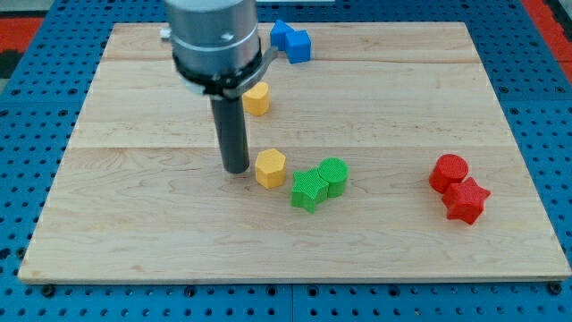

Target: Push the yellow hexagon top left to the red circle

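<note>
The yellow hexagon [270, 167] lies near the middle of the wooden board [134, 224]. My tip [237, 168] rests on the board just to the hexagon's left, close to it or touching it. The red circle [448, 172] lies far to the view's right, with a red star [466, 200] touching it on its lower right. The arm's dark rod rises from the tip to a grey housing at the view's top.
A green star [309, 190] and a green circle [332, 174] lie just right of the hexagon. A second yellow block [257, 98] sits above it, partly behind the arm. Two blue blocks [290, 40] lie at the board's top edge.
</note>
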Motion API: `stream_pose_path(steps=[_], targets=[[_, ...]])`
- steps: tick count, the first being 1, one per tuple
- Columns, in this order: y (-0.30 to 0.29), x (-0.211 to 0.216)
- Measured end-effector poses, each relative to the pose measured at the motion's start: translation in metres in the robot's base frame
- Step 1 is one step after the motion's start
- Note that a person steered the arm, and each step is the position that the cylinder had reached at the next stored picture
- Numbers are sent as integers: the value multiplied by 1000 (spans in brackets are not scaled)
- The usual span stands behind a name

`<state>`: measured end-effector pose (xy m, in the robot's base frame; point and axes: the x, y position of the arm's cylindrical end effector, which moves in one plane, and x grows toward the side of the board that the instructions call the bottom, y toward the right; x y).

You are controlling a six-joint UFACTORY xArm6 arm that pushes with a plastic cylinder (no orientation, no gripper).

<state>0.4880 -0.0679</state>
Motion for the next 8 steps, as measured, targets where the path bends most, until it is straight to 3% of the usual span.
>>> stream_pose_path(steps=[1, 2, 4, 5, 6, 7, 8], targets=[[30, 26], [62, -32], [22, -61], [72, -80], [183, -75], [192, -62], [120, -88]])
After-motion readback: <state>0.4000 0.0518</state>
